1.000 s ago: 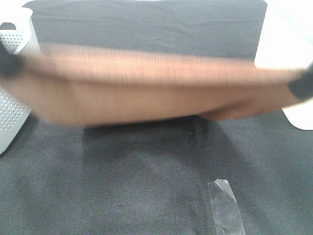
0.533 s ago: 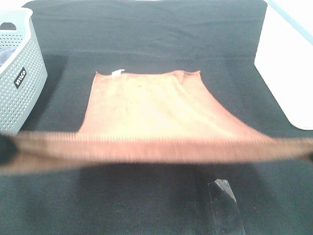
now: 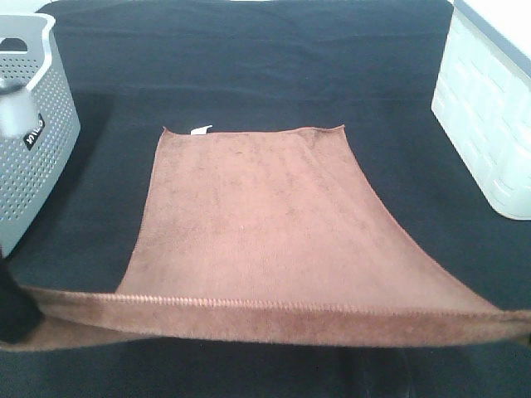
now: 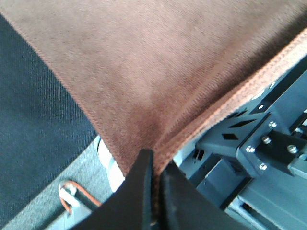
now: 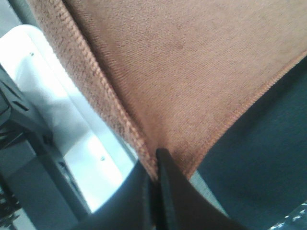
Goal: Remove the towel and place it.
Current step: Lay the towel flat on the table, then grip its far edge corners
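The brown towel [image 3: 257,215] is spread over the black table cloth [image 3: 274,58]. Its far short edge, with the small white tag [image 3: 200,129], lies flat on the cloth. The near hemmed edge is held up and pulled taut between my two grippers. My left gripper [image 3: 12,308] [image 4: 156,163] is shut on the near left corner, at the table's front left. In the right wrist view my right gripper [image 5: 153,165] is pinched shut on the other near corner. In the high view that gripper sits past the right frame edge.
A grey perforated basket [image 3: 33,133] stands at the left edge of the table. A white perforated bin [image 3: 485,116] stands at the right edge. Machine frame parts [image 4: 268,143] show below the left wrist.
Both grippers have drawn the towel's near edge toward the table's front and downward. The far half has come to lie flat on the cloth. The tape strip is now partly covered.
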You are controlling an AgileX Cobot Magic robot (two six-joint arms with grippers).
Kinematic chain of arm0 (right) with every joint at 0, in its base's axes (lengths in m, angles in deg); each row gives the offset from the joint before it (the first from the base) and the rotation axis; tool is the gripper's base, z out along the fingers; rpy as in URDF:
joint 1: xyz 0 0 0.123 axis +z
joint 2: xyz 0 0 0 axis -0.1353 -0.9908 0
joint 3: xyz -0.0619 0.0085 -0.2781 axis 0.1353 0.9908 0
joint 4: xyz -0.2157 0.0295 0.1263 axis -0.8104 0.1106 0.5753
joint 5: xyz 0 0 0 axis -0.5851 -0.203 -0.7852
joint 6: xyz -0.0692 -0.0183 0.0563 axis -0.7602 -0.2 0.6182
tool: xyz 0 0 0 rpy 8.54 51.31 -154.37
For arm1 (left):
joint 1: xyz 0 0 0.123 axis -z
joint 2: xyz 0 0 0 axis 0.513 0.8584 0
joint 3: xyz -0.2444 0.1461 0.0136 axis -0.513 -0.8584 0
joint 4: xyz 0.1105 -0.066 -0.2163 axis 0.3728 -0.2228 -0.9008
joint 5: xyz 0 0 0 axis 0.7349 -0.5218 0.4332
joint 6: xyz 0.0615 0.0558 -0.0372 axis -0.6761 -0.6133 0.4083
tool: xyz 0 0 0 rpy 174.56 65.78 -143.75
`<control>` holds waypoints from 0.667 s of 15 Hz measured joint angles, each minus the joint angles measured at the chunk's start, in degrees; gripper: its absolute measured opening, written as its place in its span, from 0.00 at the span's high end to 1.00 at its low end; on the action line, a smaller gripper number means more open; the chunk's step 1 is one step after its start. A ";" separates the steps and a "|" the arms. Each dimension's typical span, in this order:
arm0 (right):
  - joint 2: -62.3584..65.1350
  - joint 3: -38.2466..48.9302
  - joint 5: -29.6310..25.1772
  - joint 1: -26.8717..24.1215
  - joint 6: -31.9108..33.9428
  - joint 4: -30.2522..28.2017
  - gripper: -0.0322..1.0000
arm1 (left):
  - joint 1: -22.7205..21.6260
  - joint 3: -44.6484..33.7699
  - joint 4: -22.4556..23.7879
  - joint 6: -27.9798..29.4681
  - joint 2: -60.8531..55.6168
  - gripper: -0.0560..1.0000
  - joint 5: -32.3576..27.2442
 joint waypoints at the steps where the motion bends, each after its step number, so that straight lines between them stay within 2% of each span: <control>1: -1.78 0.06 0.00 0.00 0.00 0.00 0.96 | 0.00 0.00 0.23 0.00 2.01 0.95 0.00; 5: -9.22 0.17 -0.57 -0.06 1.03 2.41 0.96 | 3.72 0.00 3.38 0.23 9.63 0.95 -0.63; 10: -18.51 0.17 -0.80 -0.06 5.33 1.03 0.96 | 7.91 -0.11 3.84 0.40 18.11 0.95 -0.63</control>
